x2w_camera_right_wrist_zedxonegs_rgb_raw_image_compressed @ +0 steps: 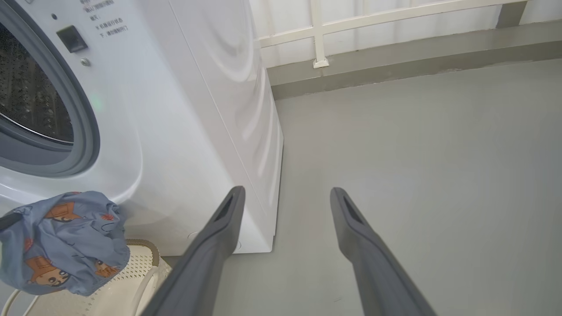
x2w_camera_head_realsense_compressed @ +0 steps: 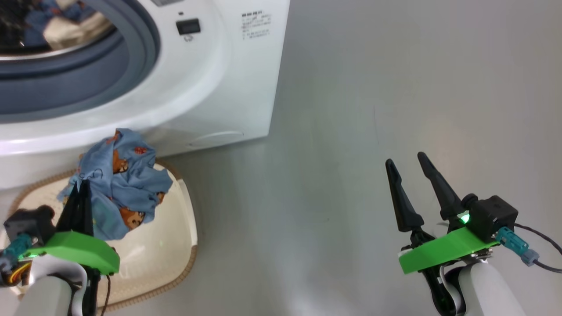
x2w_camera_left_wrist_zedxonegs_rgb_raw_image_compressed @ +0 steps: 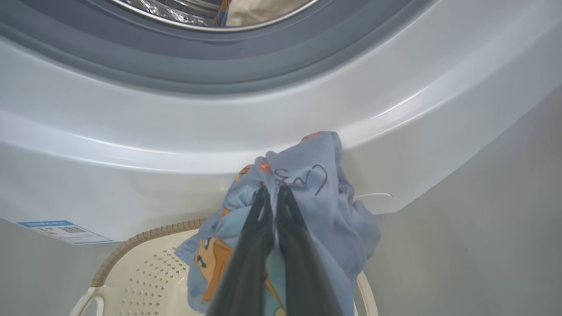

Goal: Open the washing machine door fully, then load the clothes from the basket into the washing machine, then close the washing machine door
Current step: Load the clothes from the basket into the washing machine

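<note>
Smooth grey floor (x2w_camera_head_realsense_compressed: 373,131) all round; white railing (x2w_camera_right_wrist_zedxonegs_rgb_raw_image_compressed: 318,35) along the far wall at the top of the right wrist view.

1 light blue garment (x2w_camera_head_realsense_compressed: 127,184) with orange-brown cartoon figures hangs bunched at lower left of the head view, above the basket (x2w_camera_head_realsense_compressed: 175,254) and just in front of the machine's lower front. Can't tell whether its bottom folds touch the basket. A 2nd garment (x2w_camera_head_realsense_compressed: 52,26), blue and cream, lies in the drum at the upper left corner.

The left gripper (x2w_camera_head_realsense_compressed: 82,184) is clamped tight on the top of the hanging garment. In the left wrist view its 2 dark fingers (x2w_camera_left_wrist_zedxonegs_rgb_raw_image_compressed: 250,250) meet on a fold at frame centre.

The basket is cream, perforated, with a brown woven rim. It sits on the floor against the machine's base, lower left.

The white washing machine (x2w_camera_head_realsense_compressed: 219,87) takes the upper left of the head view. Its opening is uncovered, with a grey-blue gasket (x2w_camera_head_realsense_compressed: 88,83) ringing the steel drum. There's a black latch slot (x2w_camera_head_realsense_compressed: 188,27) right of the opening, printed text (x2w_camera_head_realsense_compressed: 256,26) further right and a round cover (x2w_camera_head_realsense_compressed: 215,138) low on the front. A blue label sticker (x2w_camera_left_wrist_zedxonegs_rgb_raw_image_compressed: 66,231) shows at lower left of the left wrist view.

The right gripper (x2w_camera_head_realsense_compressed: 406,159) is at lower right of the head view, over bare floor, well apart from machine and basket. Its jaws are spread wide, nothing in them.
</note>
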